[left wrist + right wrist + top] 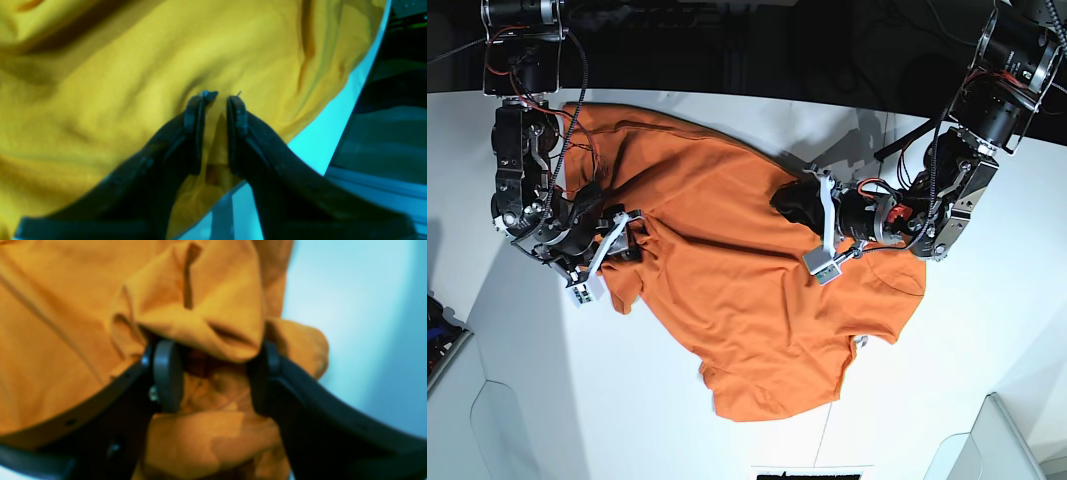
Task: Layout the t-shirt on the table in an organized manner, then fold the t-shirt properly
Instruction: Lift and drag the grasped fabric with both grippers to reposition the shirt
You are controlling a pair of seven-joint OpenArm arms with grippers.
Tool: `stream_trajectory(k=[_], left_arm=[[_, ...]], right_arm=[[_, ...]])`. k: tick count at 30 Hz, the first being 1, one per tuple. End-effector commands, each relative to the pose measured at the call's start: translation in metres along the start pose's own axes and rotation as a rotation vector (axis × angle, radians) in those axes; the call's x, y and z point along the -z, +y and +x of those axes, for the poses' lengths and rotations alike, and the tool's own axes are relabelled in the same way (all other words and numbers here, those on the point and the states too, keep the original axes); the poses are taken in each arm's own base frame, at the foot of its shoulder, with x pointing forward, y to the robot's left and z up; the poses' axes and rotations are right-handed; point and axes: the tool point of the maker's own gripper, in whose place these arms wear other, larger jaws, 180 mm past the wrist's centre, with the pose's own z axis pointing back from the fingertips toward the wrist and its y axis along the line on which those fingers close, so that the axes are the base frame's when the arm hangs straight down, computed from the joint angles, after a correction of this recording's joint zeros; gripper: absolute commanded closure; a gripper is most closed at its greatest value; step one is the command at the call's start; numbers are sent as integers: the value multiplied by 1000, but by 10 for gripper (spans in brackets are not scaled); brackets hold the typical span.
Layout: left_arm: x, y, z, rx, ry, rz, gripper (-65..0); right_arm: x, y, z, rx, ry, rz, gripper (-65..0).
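Note:
The orange t-shirt (747, 300) lies crumpled and spread on the white table (967, 350), its hem toward the front edge. My left gripper (789, 203) is above the shirt's upper right part. In the left wrist view the left gripper (217, 100) has its fingers nearly together, with a ridge of the t-shirt (133, 83) pinched between them. My right gripper (627, 232) is at the shirt's left edge. In the right wrist view the right gripper (217, 350) has its jaws wide apart, with a bunched fold of the t-shirt (200, 313) lying between the pads.
The table's edge (360, 83) runs close to the left gripper, with dark space beyond it. A faint grey seam (831, 432) crosses the table in front of the shirt. Grey bins sit at the front left (447, 350) and front right (1002, 440).

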Motion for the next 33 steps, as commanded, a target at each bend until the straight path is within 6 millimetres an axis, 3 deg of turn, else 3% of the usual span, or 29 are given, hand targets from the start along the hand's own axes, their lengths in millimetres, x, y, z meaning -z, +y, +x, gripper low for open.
stream_trajectory(k=[1, 7, 11, 14, 15, 19, 27, 33], left_arm=[[-11, 10, 7, 24, -5, 31, -155], [-13, 12, 5, 23, 0, 38, -155], [-17, 16, 2, 22, 9, 49, -155], [-20, 19, 2, 22, 1, 56, -155], [-19, 18, 2, 22, 1, 56, -155], [-19, 17, 3, 22, -4, 53, -155], [-20, 21, -1, 31, 12, 69, -155], [-20, 24, -4, 44, 26, 85, -155]], right_arm=[[-9, -7, 28, 19, -99, -6, -310], [-42, -41, 71, 172, -333, -36, -310], [-47, -50, 75, 199, -360, -52, -309], [-37, -47, 68, 182, -341, -55, -306], [-32, -46, 66, 174, -338, -58, -277], [-9, -41, 46, 135, -286, -65, 0], [17, -23, 13, 46, -122, -17, 0], [4, -46, -23, 62, 25, -81, 0]])
